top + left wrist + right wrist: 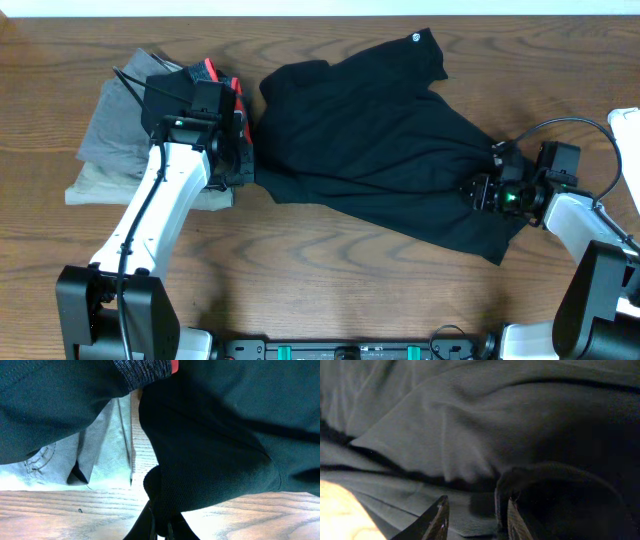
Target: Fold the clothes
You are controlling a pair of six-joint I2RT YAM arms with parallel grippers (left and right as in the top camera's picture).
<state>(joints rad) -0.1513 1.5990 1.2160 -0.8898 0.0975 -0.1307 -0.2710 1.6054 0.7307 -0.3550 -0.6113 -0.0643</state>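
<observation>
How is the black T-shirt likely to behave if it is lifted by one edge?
Probably floppy: the black T-shirt lies in soft wrinkles, so it should sag from the held edge. It looks thin, so likely light. Pushed, it would probably bunch rather than slide whole.

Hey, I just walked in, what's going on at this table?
A robot is working on a black T-shirt, which lies rumpled and unfolded on the table. The left hand pinches black cloth at the shirt's left edge, beside a pile of grey clothes. The right hand is at the bunched right edge; its grip is unclear.
</observation>
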